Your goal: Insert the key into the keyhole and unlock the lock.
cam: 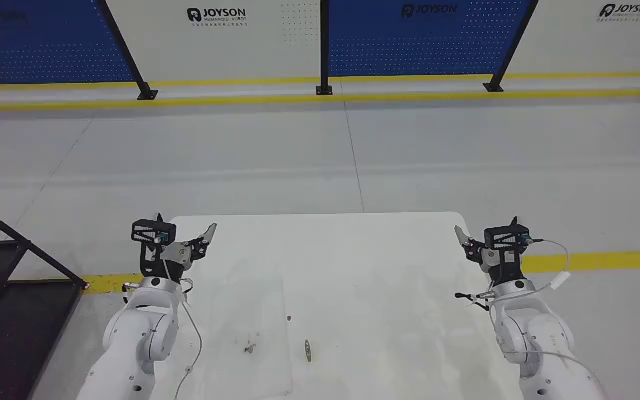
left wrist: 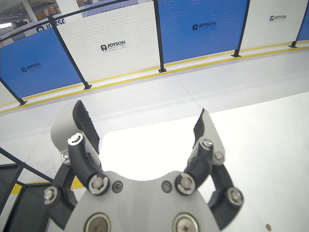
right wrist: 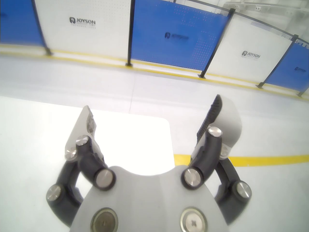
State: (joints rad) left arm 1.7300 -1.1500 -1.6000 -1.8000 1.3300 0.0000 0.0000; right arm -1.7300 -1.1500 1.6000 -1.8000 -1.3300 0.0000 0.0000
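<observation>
As the left gripper [cam: 200,240] hangs over the far left corner of the white table [cam: 380,280] and the right gripper [cam: 468,245] over the far right corner, the unlocking job looks not yet begun. Both grippers are spread wide with nothing between their fingers. In the left wrist view the left gripper [left wrist: 140,112] shows its ribbed black pads [left wrist: 87,124] facing each other across bare tabletop, and the right gripper [right wrist: 152,105] stands likewise in its own view.

Three small things lie on the near part of the table, left of its middle: a small dark cluster, a tiny brown piece and a slim brownish object [cam: 308,349]. Among them are probably the key and the lock, though they are too small to tell which is which.

By that reading every step is left: picking up the key, steadying the lock, inserting and turning.

All three objects lie well apart from the grippers, so each arm has a long sweep back across the tabletop. A black frame [cam: 30,255] stands beside the left edge, near the left arm.
</observation>
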